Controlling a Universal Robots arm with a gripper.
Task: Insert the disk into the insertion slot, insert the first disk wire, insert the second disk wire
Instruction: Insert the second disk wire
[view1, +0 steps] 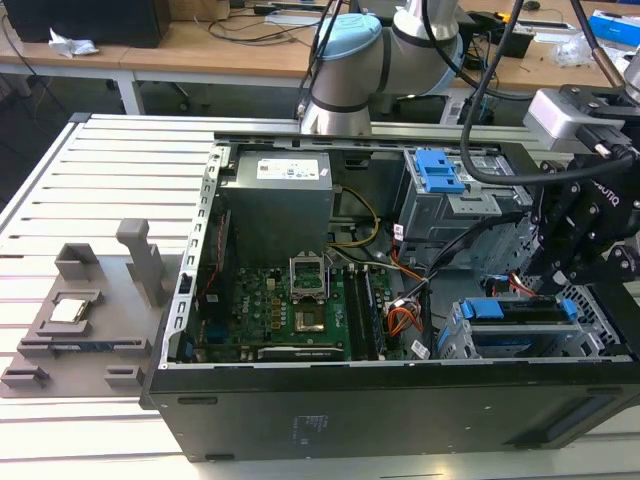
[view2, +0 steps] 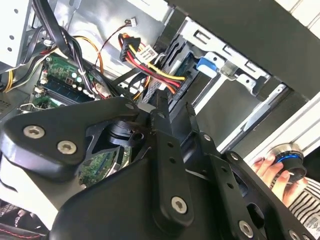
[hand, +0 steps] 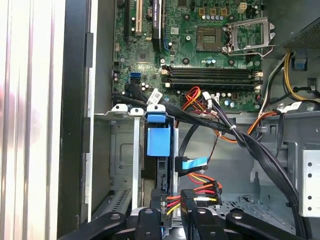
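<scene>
fingers (view2: 165, 114): black, drawn close together on the power plug, down inside the open computer case (view1: 300, 420)
power plug (hand: 188, 199): black, pinched between the fingers, red, yellow and black wires running out of it to one side; close up against the near end of the disk, seated or not cannot be told
disk (hand: 159, 145): framed in its bright blue carrier, seen edge-on in the first wrist view, straight ahead of the fingers and lying inside the insertion slot
insertion slot (hand: 122, 160): grey sheet-metal bay around the disk, just beyond the fingertips
blue flat cable (hand: 194, 163): just ahead of the fingers, its black end meeting the disk's edge near the power plug
motherboard (hand: 200, 45): green, past the far end of the disk, well apart from the fingers
taller cage (view1: 432, 205): grey, blue latch on top, off to one side of the fingers toward the arm's base
arm (view1: 350, 60): pale grey and blue joints, reaching over the case to the fingers
hand (view2: 270, 167): a person's, outside the case and behind the fingers, resting on a round knob (view2: 289, 156) with a glowing blue ring
counter (view1: 60, 200): slotted metal, under the case
fixture tray (view1: 75, 330): grey, on the counter, across the case from the fingers
</scene>
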